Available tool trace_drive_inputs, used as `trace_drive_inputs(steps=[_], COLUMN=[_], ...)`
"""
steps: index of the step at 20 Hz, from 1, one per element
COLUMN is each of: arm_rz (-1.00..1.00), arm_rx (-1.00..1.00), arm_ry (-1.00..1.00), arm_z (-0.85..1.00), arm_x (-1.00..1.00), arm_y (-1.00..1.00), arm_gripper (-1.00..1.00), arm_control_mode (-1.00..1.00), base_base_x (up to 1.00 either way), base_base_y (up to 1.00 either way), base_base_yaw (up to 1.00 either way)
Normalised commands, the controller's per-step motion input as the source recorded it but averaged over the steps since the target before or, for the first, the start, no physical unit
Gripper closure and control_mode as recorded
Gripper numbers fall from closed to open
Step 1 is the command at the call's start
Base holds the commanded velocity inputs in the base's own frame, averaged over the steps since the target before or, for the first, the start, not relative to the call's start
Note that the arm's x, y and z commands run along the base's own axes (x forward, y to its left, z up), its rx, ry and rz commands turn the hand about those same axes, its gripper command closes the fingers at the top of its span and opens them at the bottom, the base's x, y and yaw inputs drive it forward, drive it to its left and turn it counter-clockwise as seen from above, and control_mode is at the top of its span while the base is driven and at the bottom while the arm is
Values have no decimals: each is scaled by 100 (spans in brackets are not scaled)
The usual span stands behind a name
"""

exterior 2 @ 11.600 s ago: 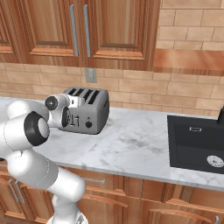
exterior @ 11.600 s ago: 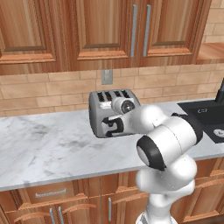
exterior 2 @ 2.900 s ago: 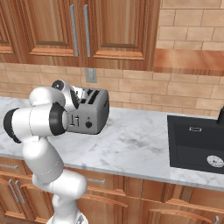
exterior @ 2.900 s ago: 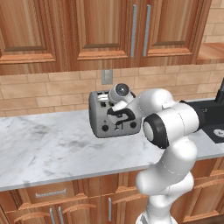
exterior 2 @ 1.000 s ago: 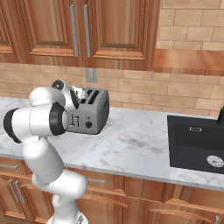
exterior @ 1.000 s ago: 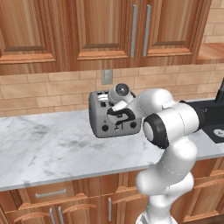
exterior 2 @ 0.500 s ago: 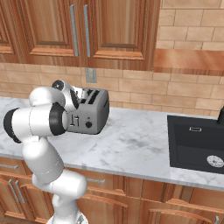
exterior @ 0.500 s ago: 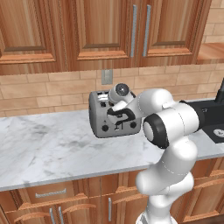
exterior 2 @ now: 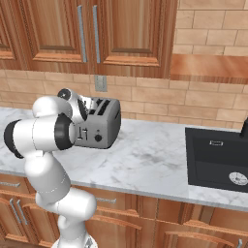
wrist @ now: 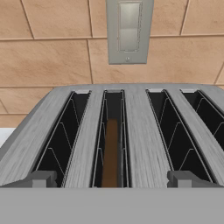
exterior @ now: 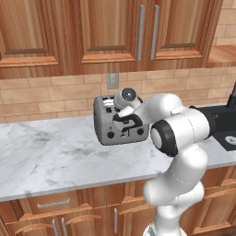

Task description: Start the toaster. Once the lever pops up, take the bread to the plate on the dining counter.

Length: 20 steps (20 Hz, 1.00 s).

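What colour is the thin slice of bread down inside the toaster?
Brown. The thin bread slice sits in a black slot of the silver-grey toaster; hand view shows it best.

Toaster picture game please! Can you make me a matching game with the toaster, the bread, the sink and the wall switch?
Things:
1. toaster
2. bread
3. sink
4. wall switch

Descriptions:
A. black, set into the worktop
B. brown, down in a slot
C. silver-grey, standing on the marble
D. grey, on the brick wall

Pairs: 1-C, 2-B, 3-A, 4-D

the toaster point(exterior 2: 99, 126) stands on the marble worktop point(exterior 2: 145, 160), black sink point(exterior 2: 218, 160) well apart.
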Motion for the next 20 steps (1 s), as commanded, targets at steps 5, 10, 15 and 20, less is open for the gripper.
trace_drive_inputs(steps=[5, 10, 15, 20], arm_rz=[0, 0, 0, 0], arm_rx=[0, 0, 0, 0], arm_ry=[0, 0, 0, 0], arm_z=[0, 0, 0, 0], arm_x=[0, 0, 0, 0], arm_y=[0, 0, 0, 0], arm_gripper=[-100, -100, -100, -100], arm_control_mode=[-100, -100, -100, -100], base_base_x=[0, 0, 0, 0], base_base_y=[0, 0, 0, 0], base_base_yaw=[0, 0, 0, 0])
